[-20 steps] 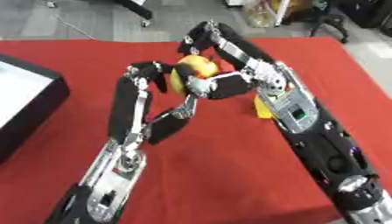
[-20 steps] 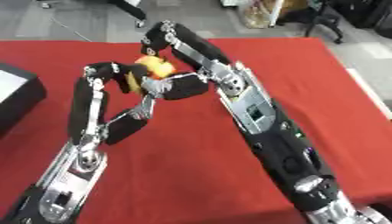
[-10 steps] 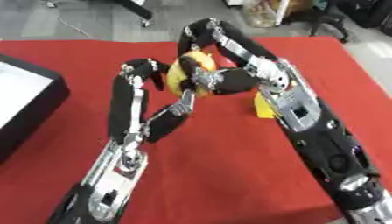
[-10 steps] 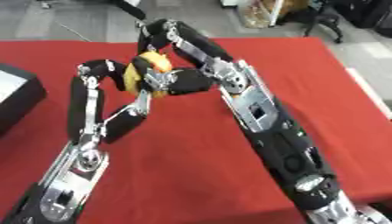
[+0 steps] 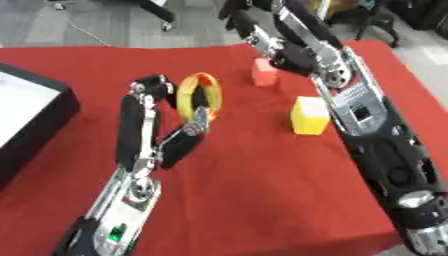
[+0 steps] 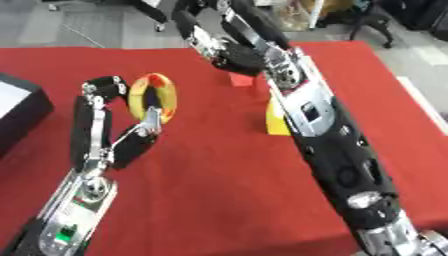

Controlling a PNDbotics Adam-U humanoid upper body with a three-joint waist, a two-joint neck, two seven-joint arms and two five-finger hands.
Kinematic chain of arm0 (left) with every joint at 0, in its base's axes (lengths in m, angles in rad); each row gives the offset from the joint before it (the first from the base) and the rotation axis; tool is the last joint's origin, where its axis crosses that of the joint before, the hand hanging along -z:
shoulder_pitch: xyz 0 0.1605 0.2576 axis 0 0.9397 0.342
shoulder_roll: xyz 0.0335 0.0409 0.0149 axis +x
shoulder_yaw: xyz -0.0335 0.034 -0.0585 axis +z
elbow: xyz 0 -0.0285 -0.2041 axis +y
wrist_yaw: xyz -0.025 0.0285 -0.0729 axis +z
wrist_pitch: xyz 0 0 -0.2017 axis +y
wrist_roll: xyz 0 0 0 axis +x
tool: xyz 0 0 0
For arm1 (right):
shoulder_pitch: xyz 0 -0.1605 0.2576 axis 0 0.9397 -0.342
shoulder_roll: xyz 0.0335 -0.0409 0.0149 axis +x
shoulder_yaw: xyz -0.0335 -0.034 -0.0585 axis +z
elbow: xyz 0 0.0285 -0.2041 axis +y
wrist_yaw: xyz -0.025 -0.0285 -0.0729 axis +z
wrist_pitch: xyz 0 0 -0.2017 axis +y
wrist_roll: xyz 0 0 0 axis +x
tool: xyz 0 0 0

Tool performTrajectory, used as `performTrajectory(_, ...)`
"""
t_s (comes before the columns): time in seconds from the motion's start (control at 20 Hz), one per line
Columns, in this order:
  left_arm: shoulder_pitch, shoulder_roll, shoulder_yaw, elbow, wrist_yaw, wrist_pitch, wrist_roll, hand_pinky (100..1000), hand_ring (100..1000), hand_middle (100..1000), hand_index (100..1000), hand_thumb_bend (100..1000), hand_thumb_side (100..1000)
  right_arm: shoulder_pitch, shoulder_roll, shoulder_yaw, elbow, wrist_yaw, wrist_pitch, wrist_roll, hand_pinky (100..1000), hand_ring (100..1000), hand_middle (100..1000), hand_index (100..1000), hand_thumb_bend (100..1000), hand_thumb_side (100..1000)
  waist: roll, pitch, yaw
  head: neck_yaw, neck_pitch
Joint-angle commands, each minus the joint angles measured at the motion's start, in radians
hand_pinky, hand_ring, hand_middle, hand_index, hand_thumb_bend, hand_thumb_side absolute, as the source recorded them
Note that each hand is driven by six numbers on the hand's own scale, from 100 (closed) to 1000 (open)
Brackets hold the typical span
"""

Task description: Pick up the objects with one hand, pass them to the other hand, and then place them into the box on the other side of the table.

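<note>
Presently we find the left hand (image 5: 179,97) raised above the red worktop (image 5: 262,180), its fingers curled round a round yellow-and-orange fruit (image 5: 199,96), which is clear of the cloth. We note the right hand (image 5: 241,17) lifted high at the far edge (largely cut off at the top); we cannot tell how its fingers stand. A yellow block (image 5: 309,115) rests on the worktop just beside the right forearm, and a red block (image 5: 264,72) lies farther back. The black box (image 5: 39,125) sits at the left edge, well apart from the fruit.
</note>
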Motion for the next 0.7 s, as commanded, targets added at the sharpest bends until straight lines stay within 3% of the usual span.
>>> performTrajectory(0.05,-0.001,0.026,0.011,-0.036,0.003,0.003,-0.008,581,371,285,323,100,486,-0.023,-0.041,-0.023,-0.029,0.004,0.003,-0.010,738,582,619,887,100,977,0.004,-0.016,-0.001,-0.002,-0.012)
performTrajectory(0.3,0.040,0.074,0.046,-0.060,0.004,0.029,0.001,587,377,288,327,100,482,-0.006,-0.068,-0.077,-0.057,0.005,0.030,-0.048,736,577,612,873,100,915,0.010,-0.016,0.001,0.025,-0.025)
performTrajectory(0.35,0.048,0.087,0.058,-0.067,0.004,0.039,0.007,587,377,288,327,100,481,0.004,-0.072,-0.087,-0.067,0.003,0.037,-0.058,736,577,611,872,100,914,0.011,-0.016,0.001,0.047,-0.033)
performTrajectory(0.55,0.075,0.157,0.133,-0.104,0.003,0.095,0.040,595,389,295,334,100,436,0.056,-0.082,-0.113,-0.118,-0.001,0.055,-0.084,735,573,607,867,100,894,0.021,-0.016,-0.003,0.203,-0.090)
performTrajectory(0.7,0.076,0.241,0.195,-0.135,-0.025,0.157,0.036,618,418,318,357,100,326,0.086,-0.086,-0.109,-0.143,-0.002,0.056,-0.075,735,572,607,855,100,901,0.032,-0.020,-0.007,0.278,-0.121)
